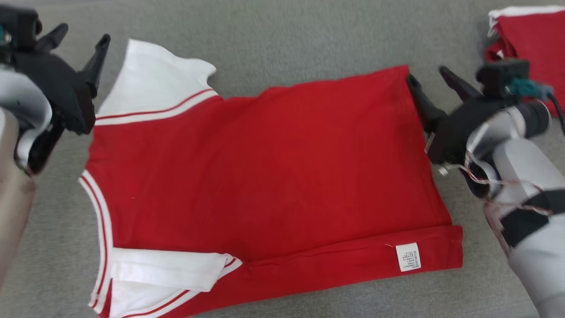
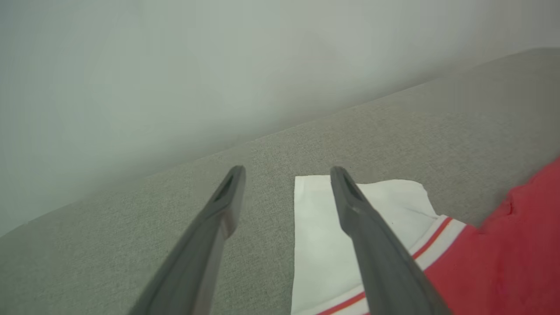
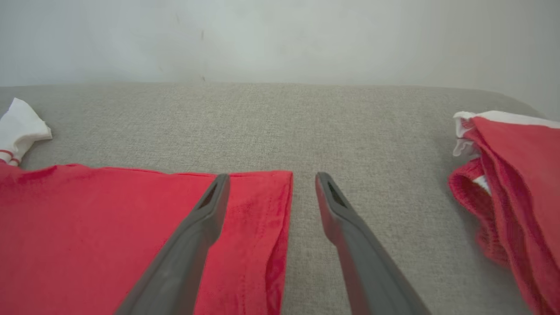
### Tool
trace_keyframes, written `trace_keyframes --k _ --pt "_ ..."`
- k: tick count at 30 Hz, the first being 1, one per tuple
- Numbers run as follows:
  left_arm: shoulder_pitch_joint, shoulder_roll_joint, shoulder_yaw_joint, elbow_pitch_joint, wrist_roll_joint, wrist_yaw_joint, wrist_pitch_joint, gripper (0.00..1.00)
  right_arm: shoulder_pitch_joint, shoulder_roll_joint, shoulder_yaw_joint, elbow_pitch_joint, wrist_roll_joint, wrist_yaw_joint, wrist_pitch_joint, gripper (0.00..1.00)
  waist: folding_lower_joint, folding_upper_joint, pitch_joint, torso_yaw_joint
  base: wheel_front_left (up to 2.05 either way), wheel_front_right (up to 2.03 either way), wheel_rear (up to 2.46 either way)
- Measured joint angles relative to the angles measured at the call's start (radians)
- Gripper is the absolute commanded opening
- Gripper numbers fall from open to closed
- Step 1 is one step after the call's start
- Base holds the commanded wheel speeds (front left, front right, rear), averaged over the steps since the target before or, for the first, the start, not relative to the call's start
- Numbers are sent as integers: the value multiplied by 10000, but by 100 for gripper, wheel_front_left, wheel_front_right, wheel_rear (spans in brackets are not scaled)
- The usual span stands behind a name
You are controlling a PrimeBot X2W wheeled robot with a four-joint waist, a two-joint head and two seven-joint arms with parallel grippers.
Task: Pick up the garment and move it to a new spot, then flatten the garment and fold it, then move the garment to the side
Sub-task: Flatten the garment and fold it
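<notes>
1. Garment (image 1: 265, 168): a red top with white sleeves lies spread flat in the middle of the grey fabric surface (image 1: 287, 35), its neck end toward the robot's left and its hem toward the right.
2. Its near long edge is folded over onto the body in a narrow red strip, and a small white label (image 1: 408, 256) sits on that strip close to the hem corner.
3. The far sleeve (image 1: 154, 79) sticks out flat at the upper left. The near sleeve (image 1: 167, 269) is folded inward over the red body.
4. The left gripper (image 1: 84, 34) hangs just beside the far sleeve with its fingers spread wide and nothing between them. In the left wrist view one finger lies over the white cloth and the other over bare surface; I cannot tell whether it touches.
5. The right gripper (image 1: 427, 73) is at the far hem corner, also spread wide and holding nothing. In the right wrist view the hem edge runs between its two fingers.
6. A second red garment (image 1: 529, 35) lies bunched at the far right, well apart from the spread one.
7. A pale wall (image 2: 131, 65) rises behind the surface.
</notes>
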Motion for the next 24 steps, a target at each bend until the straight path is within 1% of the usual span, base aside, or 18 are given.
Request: trace_keyframes --k 4,9,17,24 --pt "-842 25 -807 750 -360 0 500 100 -912 405 483 842 307 0 142 100 -1 0 510 -193 0 0 0" --pt "-1606 17 -1469 1636 -660 0 803 100 -1674 587 851 1789 548 0 -44 100 -3 0 992 -422 0 0 0" --pt "-2290 29 -2171 2671 -1156 0 642 100 -2448 949 1684 2780 1145 0 -430 100 -4 -2 1476 -835 0 0 0" --pt "-2725 -67 -2566 3335 -1321 0 420 100 -3022 1085 2226 3202 1599 0 -642 100 -5 -3 1702 -899 0 0 0"
